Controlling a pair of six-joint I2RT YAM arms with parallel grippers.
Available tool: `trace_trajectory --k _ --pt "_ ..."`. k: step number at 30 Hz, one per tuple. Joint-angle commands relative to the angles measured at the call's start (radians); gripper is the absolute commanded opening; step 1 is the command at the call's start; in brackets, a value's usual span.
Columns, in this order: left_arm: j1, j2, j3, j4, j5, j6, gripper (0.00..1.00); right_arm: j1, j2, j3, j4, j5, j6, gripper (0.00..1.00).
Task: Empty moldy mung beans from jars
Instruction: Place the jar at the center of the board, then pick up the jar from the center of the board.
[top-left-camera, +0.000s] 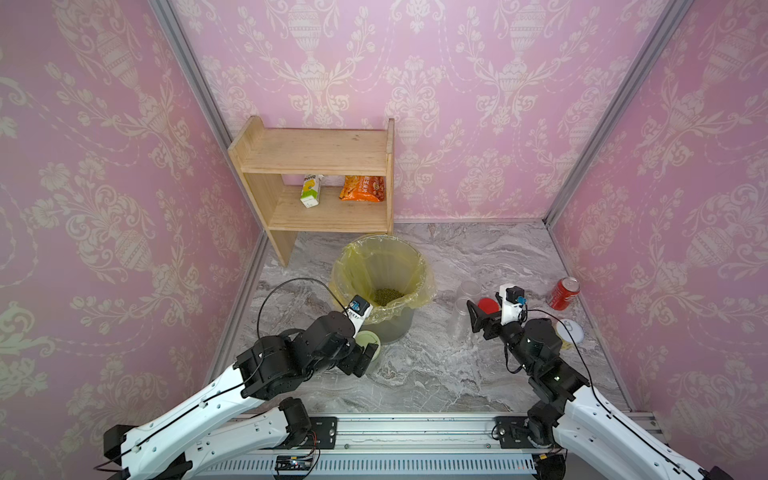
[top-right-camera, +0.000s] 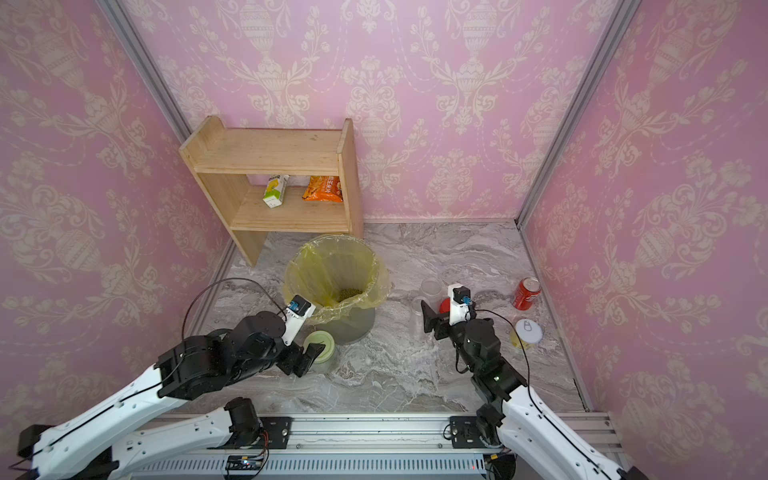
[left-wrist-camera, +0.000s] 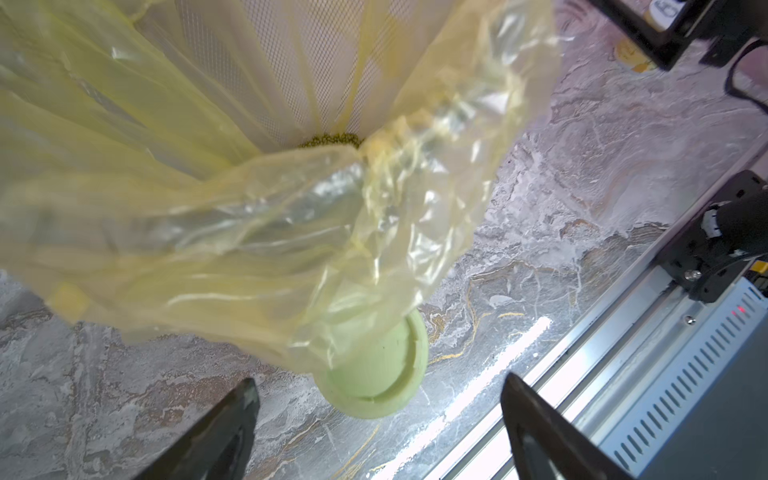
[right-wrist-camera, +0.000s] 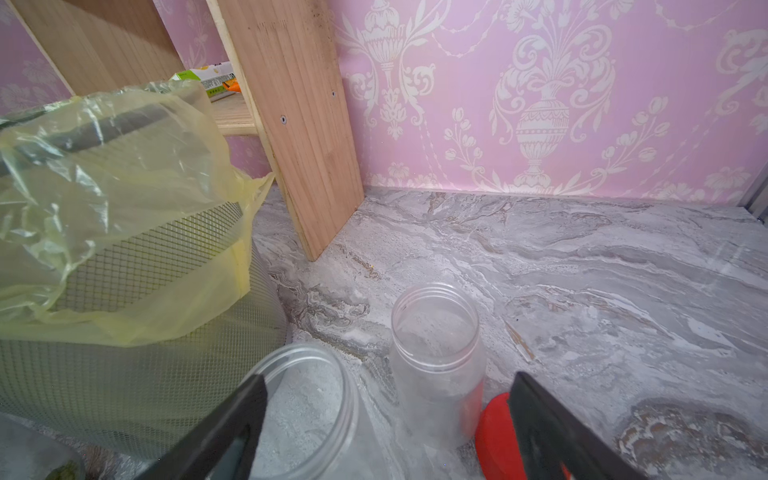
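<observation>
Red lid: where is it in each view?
In both top views: red lid on the floor right of the bin.
Left wrist: not in it.
Right wrist: bottom edge, beside a clear jar.
Shared landmark: the yellow-lined bin, in all four.

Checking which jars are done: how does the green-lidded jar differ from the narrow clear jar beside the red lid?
The green-lidded jar is capped; the narrow clear jar stands open and looks empty. The green-lidded jar sits on the near side of the bin, by the left end effector; the narrow clear jar sits right of it, before the right end effector. Both stand upright, ungripped.
</observation>
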Motion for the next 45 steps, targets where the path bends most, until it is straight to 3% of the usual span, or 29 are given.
trace_trajectory --k 1,10,16,32,45 --pt "-0.009 0.008 -0.045 0.041 -0.012 -0.041 0.90 -0.009 -0.008 0.009 -0.020 -0.006 0.023 0.93" --pt "-0.010 -0.122 -0.215 0.153 0.037 -0.053 0.84 -0.030 -0.006 -0.010 -0.021 0.001 0.053 0.92" --pt "-0.013 -0.102 -0.257 0.177 0.063 -0.062 0.78 -0.037 0.007 0.002 -0.030 -0.002 0.056 0.91" --pt "-0.015 -0.051 -0.353 0.263 0.002 -0.140 0.86 -0.046 0.003 -0.002 -0.043 0.005 0.061 0.90" --pt "-0.037 -0.224 -0.337 0.230 0.004 -0.203 0.85 -0.052 0.037 -0.005 -0.017 0.000 0.071 0.90"
